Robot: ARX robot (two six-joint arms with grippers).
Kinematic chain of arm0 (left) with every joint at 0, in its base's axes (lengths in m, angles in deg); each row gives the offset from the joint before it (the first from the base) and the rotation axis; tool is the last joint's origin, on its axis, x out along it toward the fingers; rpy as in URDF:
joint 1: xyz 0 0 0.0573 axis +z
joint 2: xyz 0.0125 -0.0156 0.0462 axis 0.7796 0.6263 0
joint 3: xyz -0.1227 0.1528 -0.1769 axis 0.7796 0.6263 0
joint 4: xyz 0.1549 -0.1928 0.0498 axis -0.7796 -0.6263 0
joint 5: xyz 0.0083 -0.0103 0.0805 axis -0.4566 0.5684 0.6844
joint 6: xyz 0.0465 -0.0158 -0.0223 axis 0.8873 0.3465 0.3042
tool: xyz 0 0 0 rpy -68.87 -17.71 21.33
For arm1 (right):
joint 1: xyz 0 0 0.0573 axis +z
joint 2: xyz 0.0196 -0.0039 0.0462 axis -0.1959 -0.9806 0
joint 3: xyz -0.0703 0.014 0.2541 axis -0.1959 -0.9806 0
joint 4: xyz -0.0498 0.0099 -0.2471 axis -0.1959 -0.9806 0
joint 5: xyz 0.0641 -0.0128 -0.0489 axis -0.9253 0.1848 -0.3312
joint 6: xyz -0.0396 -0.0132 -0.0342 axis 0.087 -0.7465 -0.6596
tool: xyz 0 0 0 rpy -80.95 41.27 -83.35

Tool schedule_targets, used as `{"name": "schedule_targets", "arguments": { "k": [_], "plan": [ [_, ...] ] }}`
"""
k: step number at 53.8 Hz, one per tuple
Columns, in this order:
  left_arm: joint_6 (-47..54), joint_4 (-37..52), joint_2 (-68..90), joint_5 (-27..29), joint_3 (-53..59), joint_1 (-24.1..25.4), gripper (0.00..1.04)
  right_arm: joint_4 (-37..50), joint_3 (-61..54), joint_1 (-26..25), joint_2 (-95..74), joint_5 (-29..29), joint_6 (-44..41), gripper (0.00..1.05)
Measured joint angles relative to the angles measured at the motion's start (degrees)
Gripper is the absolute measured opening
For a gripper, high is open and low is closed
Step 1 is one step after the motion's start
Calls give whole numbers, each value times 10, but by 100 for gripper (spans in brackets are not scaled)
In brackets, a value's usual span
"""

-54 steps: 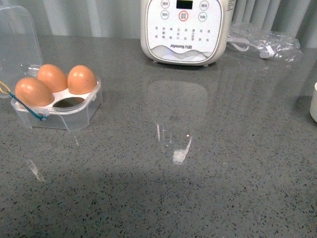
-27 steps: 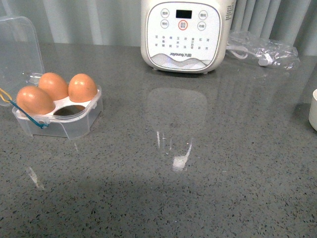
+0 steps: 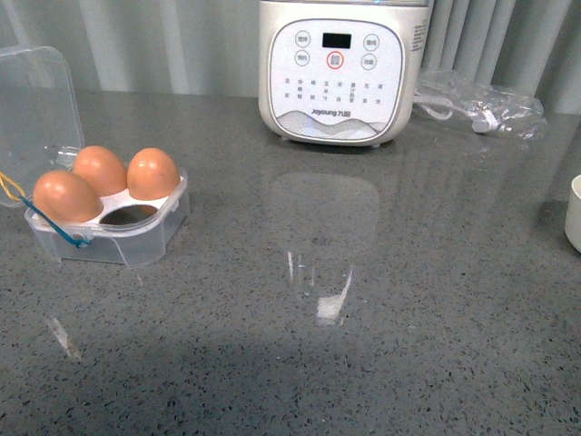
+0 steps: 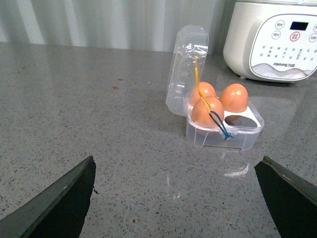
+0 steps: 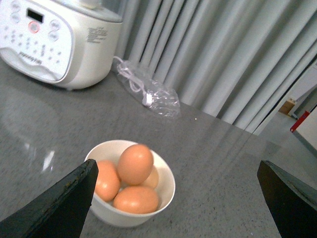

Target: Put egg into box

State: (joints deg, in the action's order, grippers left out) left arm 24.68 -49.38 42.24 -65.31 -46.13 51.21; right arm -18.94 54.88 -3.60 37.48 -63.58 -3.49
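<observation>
At the left of the front view the box (image 3: 109, 222) is seen on the grey surface (image 3: 363, 345), its clear lid (image 3: 36, 91) thrown back and three brown eggs (image 3: 152, 173) seated in the white tray. One cell (image 3: 129, 215), at the box's front right, is left empty, and a blue band (image 3: 56, 224) is looped over the near edge. In its wrist view the left gripper (image 4: 176, 171) is shown spread wide with nothing between the fingers, the box lying well ahead of it. At upper centre a white appliance (image 3: 334, 73) is stood, marked "Joyoung" beneath its buttons; the smaller characters cannot be read. To its right a crumpled clear bag (image 3: 481, 95) is laid. At the far right edge only a sliver of a white bowl (image 3: 574, 213) is caught. The right wrist view shows several eggs heaped in it, the topmost egg (image 5: 135, 163) resting on the others. The right gripper (image 5: 177, 171) is likewise spread and empty, near the bowl. The egg is judged light, rigid, smooth and brittle. It is best taken from above across its widest part, with gentle pressure.
</observation>
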Motion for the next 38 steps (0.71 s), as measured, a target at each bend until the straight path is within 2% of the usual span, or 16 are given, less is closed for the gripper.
{"name": "schedule_targets", "arguments": {
  "k": [9,17,26,38],
  "plan": [
    [0,0,0,0,0,0,98,53,78,-12,-167,4,91,98],
    [0,0,0,0,0,0,98,16,157,20,-282,33,172,98],
    [0,0,0,0,0,0,98,-23,210,56,-346,54,183,98],
    [0,0,0,0,0,0,98,-35,219,59,-388,57,175,98]
  ]
}}
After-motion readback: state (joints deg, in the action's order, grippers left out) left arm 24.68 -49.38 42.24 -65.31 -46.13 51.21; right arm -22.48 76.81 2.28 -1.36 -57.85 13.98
